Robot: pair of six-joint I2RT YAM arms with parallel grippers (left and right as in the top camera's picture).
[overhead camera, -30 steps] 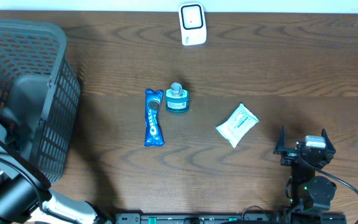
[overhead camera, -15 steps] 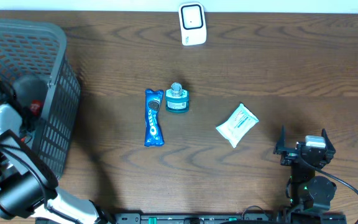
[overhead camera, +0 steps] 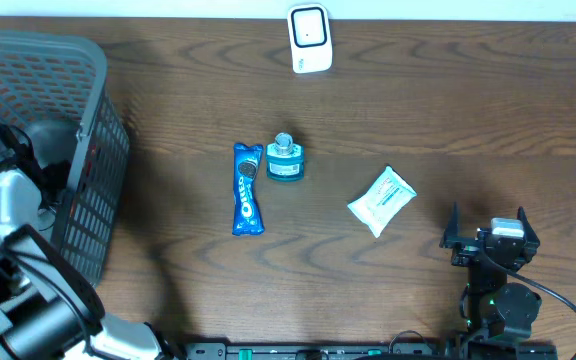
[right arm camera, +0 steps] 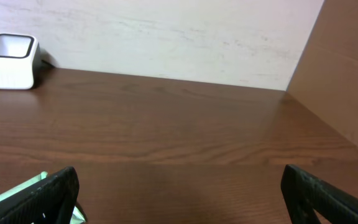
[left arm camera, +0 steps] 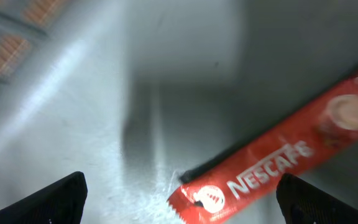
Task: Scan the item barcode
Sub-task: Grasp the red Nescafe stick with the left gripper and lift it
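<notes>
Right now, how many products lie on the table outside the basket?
3: an Oreo pack mid-table, a blue jar beside it, a white packet farther right. The basket holds a Nescafe stick; more may be hidden.

A dark wooden tabletop (overhead camera: 448, 110) with a wavy grain filled the overhead view. At its left end stood a dark grey basket (overhead camera: 103, 190) with mesh walls and a solid rim, cut off by the edge of the view. Behind the tabletop rose a pale, scuffed wall (right arm camera: 166, 37). A brown cardboard panel (right arm camera: 347, 68) stood upright on the right, meeting that wall at a corner.
</notes>
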